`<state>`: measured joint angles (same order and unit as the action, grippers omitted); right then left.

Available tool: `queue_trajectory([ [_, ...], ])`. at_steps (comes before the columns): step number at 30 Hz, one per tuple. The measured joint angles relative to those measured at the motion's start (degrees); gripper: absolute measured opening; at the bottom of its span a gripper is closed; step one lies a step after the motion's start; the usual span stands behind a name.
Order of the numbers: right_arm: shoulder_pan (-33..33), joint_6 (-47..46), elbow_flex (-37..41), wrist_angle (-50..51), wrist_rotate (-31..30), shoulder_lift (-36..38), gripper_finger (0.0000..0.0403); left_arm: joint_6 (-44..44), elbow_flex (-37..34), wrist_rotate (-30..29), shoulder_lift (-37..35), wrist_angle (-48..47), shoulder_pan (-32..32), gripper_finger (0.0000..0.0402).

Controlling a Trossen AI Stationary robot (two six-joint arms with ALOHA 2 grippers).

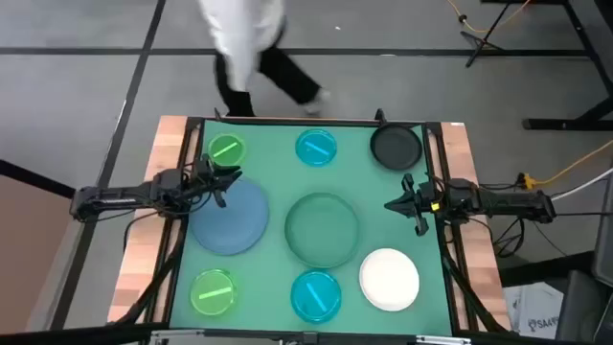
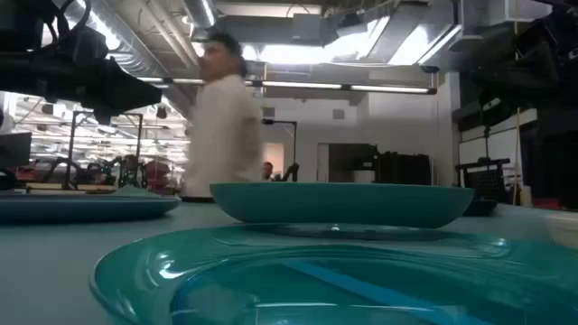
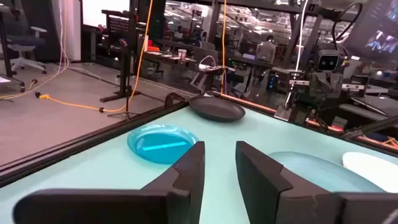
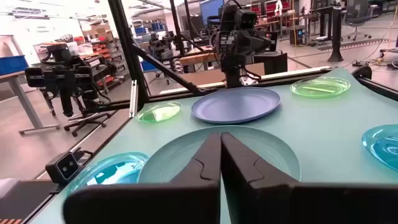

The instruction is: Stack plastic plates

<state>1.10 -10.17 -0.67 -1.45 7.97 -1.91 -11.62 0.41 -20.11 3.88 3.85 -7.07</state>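
Note:
Eight plates lie flat on the green mat. In the middle are the large slate-blue plate point(image 1: 230, 218) and the dark green plate point(image 1: 323, 228). The far row holds a lime-green plate point(image 1: 227, 149), a cyan plate point(image 1: 316, 148) and the black plate point(image 1: 397, 147). The near row holds a lime-green plate point(image 1: 214, 291), a cyan plate point(image 1: 316, 294) and the white plate point(image 1: 389, 279). My left gripper point(image 1: 226, 184) is open and hovers over the slate-blue plate's far edge. My right gripper point(image 1: 395, 204) is shut and hangs in the air to the right of the dark green plate point(image 4: 273, 152).
A person in a white top point(image 1: 244, 43) walks just beyond the table's far edge and also shows in the low view point(image 2: 221, 117). Wooden rails and a dark frame point(image 1: 174, 129) border the mat. There is bare mat between the plates.

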Motion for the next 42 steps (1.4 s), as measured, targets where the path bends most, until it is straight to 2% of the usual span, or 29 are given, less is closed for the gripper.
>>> queue_trajectory([
  [39, 0.0, 0.0, 0.0, 0.0, 0.0, 0.0, 0.0001, 0.0, 0.0, 0.0, 0.0, 0.0, 0.0, 0.0085],
  [42, 0.0, 0.0, 0.0, 0.0, -1.5, 0.0, 0.0001, 0.0, 0.0, 0.0, 0.0, 0.0, 0.0, 0.0085],
])
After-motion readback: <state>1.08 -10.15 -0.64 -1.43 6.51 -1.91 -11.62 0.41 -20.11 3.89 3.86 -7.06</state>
